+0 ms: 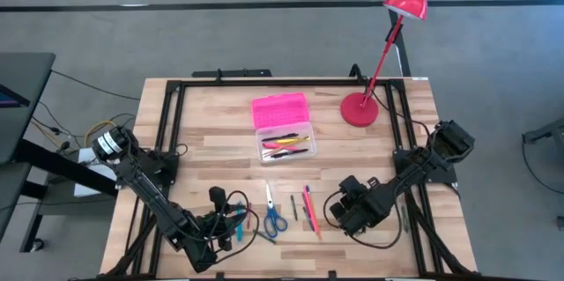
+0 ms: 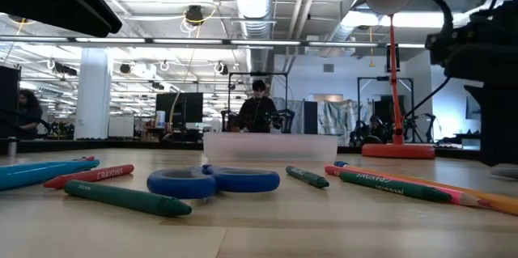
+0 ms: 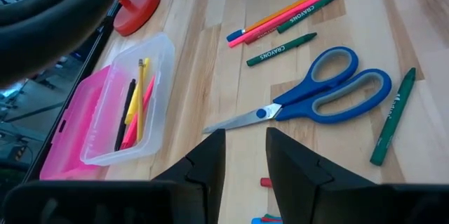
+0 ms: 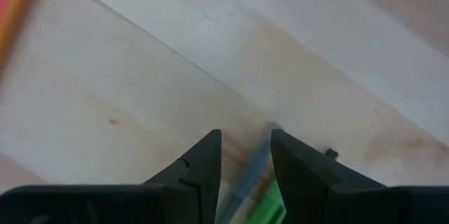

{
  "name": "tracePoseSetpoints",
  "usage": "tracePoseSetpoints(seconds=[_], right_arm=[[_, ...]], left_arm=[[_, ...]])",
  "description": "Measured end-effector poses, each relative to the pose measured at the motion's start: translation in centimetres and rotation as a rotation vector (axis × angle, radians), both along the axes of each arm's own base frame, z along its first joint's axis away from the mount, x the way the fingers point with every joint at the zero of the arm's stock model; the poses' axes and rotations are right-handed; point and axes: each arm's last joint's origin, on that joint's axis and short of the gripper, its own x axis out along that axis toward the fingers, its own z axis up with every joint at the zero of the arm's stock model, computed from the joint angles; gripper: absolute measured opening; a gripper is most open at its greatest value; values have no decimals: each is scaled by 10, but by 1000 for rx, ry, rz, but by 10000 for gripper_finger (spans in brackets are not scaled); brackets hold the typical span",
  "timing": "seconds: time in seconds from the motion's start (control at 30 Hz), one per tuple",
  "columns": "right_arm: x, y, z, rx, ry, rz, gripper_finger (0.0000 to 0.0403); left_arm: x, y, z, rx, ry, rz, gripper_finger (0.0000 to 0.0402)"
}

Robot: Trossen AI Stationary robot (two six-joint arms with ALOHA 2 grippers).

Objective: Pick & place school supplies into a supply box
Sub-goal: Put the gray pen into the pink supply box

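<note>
The supply box's clear base [image 1: 285,146] holds a few pens, and its pink lid [image 1: 280,109] lies open on the far side. Blue-handled scissors [image 1: 273,219] and several pens and crayons [image 1: 308,209] lie flat on the table near the front. My left gripper [image 1: 231,222] hovers left of the scissors [image 3: 316,101], open with nothing between its fingers. My right gripper [image 1: 341,213] points down just right of the pens. It is open [image 4: 245,150], and a blurred pale blue and green thing [image 4: 245,185] shows in the gap. My right gripper points down at the table with the blurred pale blue and green thing between its fingers. Whether the fingers touch it I cannot tell.
A red desk lamp stands on its round base [image 1: 359,109] at the back right, its arm leaning over the table's far edge. Blue, red and green crayons [image 2: 89,175] lie near my left gripper. Black frame rails [image 1: 167,122] run along the table's sides.
</note>
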Motion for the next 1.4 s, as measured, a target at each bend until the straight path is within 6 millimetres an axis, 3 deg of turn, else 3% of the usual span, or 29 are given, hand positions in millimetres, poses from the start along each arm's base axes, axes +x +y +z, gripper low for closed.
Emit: tracePoseSetpoints(seconds=[1.4], right_arm=[[0,0,-3,50,7,-15,117]], left_arm=[[0,0,0,-8,-3,4,97]])
